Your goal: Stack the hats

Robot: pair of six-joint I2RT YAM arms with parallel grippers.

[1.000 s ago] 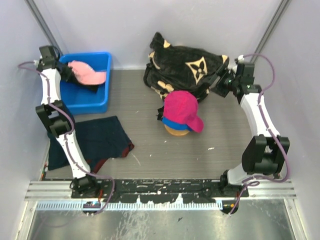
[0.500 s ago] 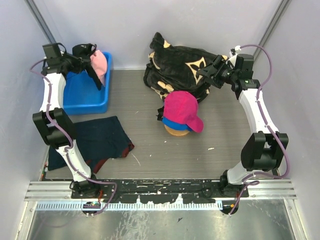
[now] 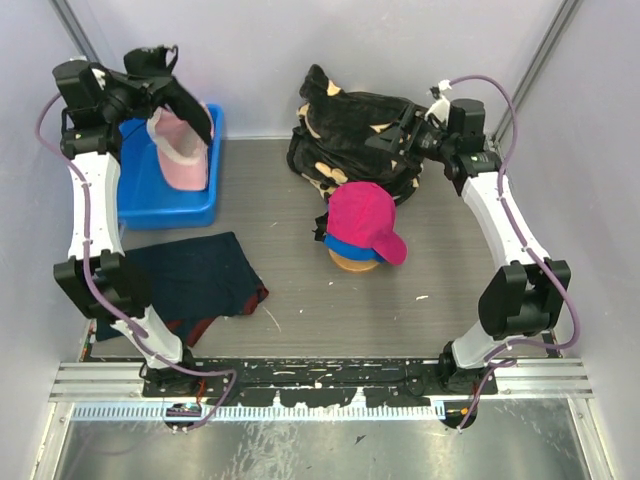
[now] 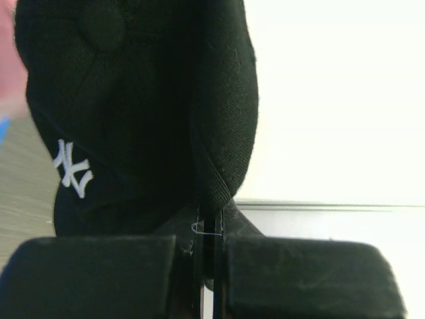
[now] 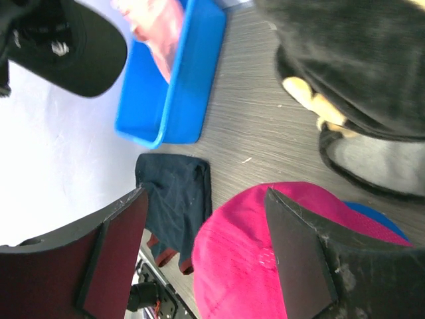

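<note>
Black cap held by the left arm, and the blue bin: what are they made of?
The black cap: woven fabric, matte; fine weave and a stitched white logo show. The blue bin: probably moulded plastic, smooth with a slight sheen; straight rigid walls.

Overhead view: even, diffuse light, faint shadows, sharp throughout. My left wrist view: wall [image 4: 332,100] blown out white, black cap [image 4: 146,113] underexposed, my left fingers [image 4: 99,279] soft. My right wrist view: bright, right fingers [image 5: 299,266] slightly blurred.

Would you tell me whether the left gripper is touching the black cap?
Touching: the left wrist view shows the left gripper shut on fabric of the black cap.
</note>
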